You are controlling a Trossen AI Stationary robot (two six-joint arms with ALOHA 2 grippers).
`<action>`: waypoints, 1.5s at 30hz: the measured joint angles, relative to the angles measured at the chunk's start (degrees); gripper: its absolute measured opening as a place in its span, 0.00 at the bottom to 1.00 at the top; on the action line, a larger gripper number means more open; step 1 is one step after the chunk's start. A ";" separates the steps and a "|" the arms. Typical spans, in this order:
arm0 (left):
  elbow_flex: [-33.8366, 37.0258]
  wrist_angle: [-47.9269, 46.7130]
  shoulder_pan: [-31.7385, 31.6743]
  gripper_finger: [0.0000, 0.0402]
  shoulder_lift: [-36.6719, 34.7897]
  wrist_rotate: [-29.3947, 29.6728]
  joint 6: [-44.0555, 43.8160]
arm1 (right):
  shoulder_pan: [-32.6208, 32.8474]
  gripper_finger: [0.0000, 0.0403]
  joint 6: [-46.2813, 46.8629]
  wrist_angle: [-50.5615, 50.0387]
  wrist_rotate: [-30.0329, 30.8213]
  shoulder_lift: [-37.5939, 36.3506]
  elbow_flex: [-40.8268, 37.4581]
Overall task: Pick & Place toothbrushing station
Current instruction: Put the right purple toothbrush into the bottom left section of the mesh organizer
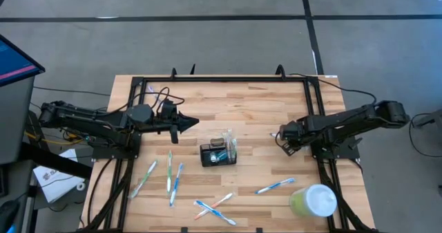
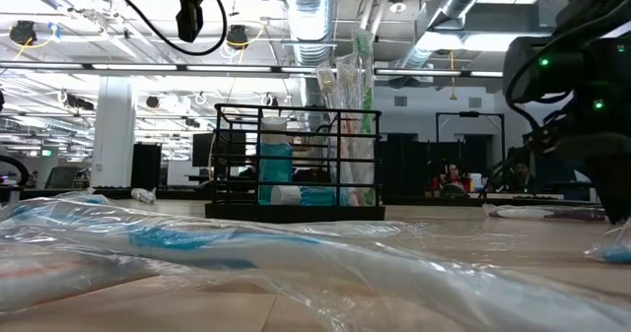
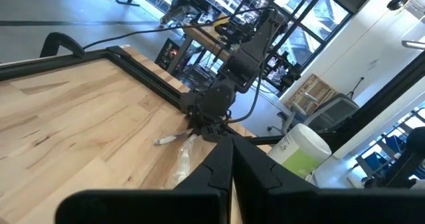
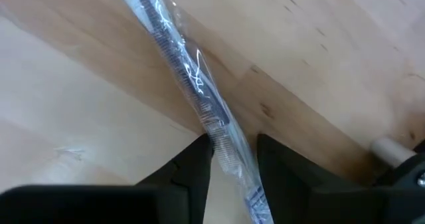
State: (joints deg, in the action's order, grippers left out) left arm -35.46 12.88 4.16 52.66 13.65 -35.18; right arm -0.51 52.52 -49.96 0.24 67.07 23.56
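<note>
Grey concrete floor surrounds the pale wooden desk (image 1: 228,101) with its black metal frame. We see the small black rectangular toothbrushing station (image 1: 218,153) near the desk's middle, upright, with wrapped brushes and tubes standing in it; neither hand touches it. Left hand (image 1: 192,123) hovers left of the station, well apart from it, fingers pressed together with nothing between them. Right hand (image 1: 283,139) sits low over the desk right of the station, fingers (image 4: 192,174) narrowly parted astride a plastic-wrapped dark toothbrush (image 4: 192,84) lying flat on the wood; we cannot tell if they pinch it. Several wrapped blue-and-white toothbrushes (image 1: 173,181) lie scattered toward the front edge. Pale green cup with white lid (image 1: 314,201) stands at the front right corner.
</note>
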 joint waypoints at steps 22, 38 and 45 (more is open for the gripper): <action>0.00 0.12 -0.07 0.00 0.00 0.02 0.39 | 0.11 0.02 -1.75 -1.70 -3.87 -1.43 5.03; 0.00 7.65 0.16 0.01 0.02 1.40 3.86 | -3.01 0.00 -8.99 -11.31 -3.62 -1.44 38.90; -4.73 8.25 2.39 0.02 2.06 1.39 16.42 | -7.00 0.00 -9.20 -9.64 -6.78 0.70 54.86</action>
State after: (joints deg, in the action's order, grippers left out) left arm -40.19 21.13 6.55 54.73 15.04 -18.76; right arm -7.51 43.32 -59.61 -6.53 67.77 78.42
